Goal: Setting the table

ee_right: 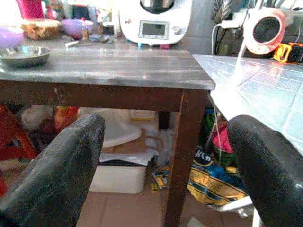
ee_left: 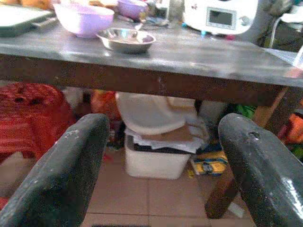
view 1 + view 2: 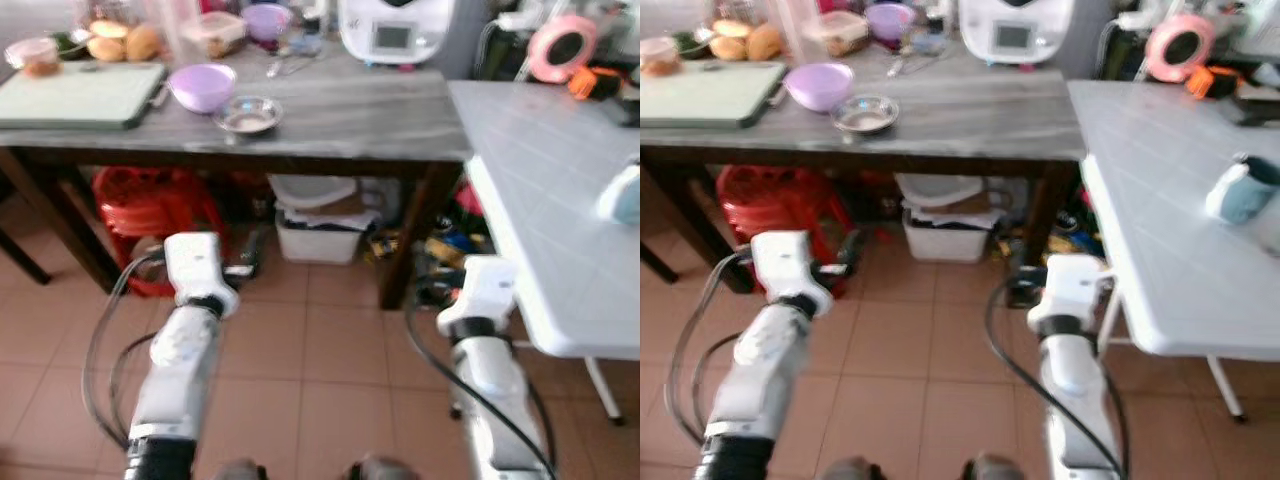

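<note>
A lilac bowl point(image 3: 202, 86) and a small steel bowl point(image 3: 248, 113) stand near the front edge of the grey-topped wooden table point(image 3: 360, 115). A green cutting board point(image 3: 80, 95) lies to their left. A second lilac bowl point(image 3: 266, 20) and some cutlery point(image 3: 283, 66) sit further back. My left gripper point(image 2: 163, 165) is open and empty, held low in front of the table, just above the level of its top. My right gripper point(image 1: 165, 161) is likewise open and empty, just above that level in front of the table's right corner.
A white table point(image 3: 560, 190) stands at the right with a pale blue mug point(image 3: 1240, 192) on it. A white kitchen appliance point(image 3: 395, 30), bread and food tubs crowd the back of the grey table. Under it are red stools point(image 3: 150, 205) and a white box point(image 3: 320, 235).
</note>
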